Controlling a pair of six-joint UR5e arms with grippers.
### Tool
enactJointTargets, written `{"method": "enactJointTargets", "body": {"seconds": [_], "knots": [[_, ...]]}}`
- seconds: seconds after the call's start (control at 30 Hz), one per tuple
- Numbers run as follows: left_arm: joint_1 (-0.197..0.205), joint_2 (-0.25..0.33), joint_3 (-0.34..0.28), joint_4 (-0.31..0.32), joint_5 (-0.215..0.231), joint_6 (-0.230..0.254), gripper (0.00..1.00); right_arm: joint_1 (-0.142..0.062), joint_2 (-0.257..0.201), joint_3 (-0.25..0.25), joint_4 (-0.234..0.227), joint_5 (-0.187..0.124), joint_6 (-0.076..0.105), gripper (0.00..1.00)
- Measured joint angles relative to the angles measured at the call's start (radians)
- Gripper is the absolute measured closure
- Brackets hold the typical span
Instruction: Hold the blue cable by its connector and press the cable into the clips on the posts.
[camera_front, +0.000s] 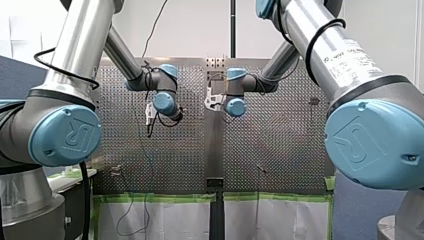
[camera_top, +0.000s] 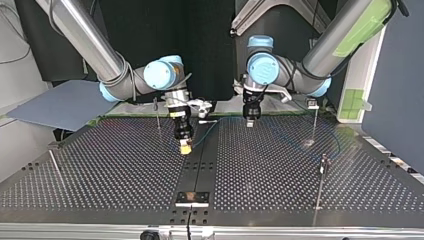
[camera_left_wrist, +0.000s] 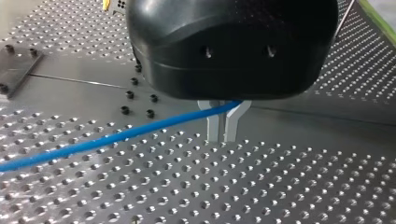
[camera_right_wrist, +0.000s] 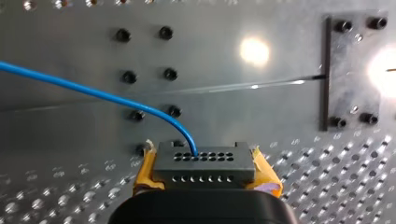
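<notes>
The blue cable (camera_left_wrist: 116, 137) runs across the perforated table (camera_left_wrist: 261, 186) and passes between the metal fingers of my left gripper (camera_left_wrist: 223, 133), which is shut on it just above the surface. My right gripper (camera_right_wrist: 205, 173) has its yellow pads (camera_right_wrist: 144, 171) shut on the grey connector (camera_right_wrist: 204, 161), and the cable (camera_right_wrist: 93, 93) leaves the connector's top row of holes. In the top view my right gripper (camera_top: 186, 146) hangs left of centre and my left gripper (camera_top: 250, 121) right of centre. Thin posts (camera_top: 315, 120) (camera_top: 322, 172) stand at that view's right.
More posts stand at the top view's left (camera_top: 158, 114) (camera_top: 56, 167). A bolted metal bracket (camera_top: 191, 197) sits on the centre strip near that view's front edge. A grey board (camera_top: 60, 105) leans off the table at the far left. Green tape (camera_front: 160, 197) edges the table.
</notes>
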Motion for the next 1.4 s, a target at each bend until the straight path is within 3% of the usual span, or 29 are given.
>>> {"method": "enactJointTargets", "body": {"seconds": [0.2, 0.47, 0.67, 0.83, 1.1, 1.4], "knots": [[-0.007, -0.008, -0.038, 0.049, -0.008, -0.005, 1.00, -0.001, 0.000, 0.047, -0.047, 0.009, 0.004, 1.00], [-0.021, -0.062, -0.056, 0.090, -0.006, 0.003, 1.00, -0.002, 0.003, 0.117, -0.117, 0.041, 0.009, 1.00], [-0.048, -0.104, -0.056, 0.121, -0.029, -0.014, 1.00, 0.005, 0.038, 0.170, -0.170, 0.074, 0.015, 1.00], [-0.089, -0.133, -0.057, 0.162, -0.057, -0.017, 1.00, 0.008, 0.082, 0.216, -0.216, 0.108, 0.037, 1.00], [-0.131, -0.139, -0.063, 0.226, -0.089, -0.011, 1.00, -0.010, 0.146, 0.280, -0.280, 0.115, 0.088, 1.00], [-0.148, -0.165, -0.106, 0.310, -0.106, -0.007, 1.00, -0.041, 0.221, 0.371, -0.372, 0.102, 0.096, 1.00]]}}
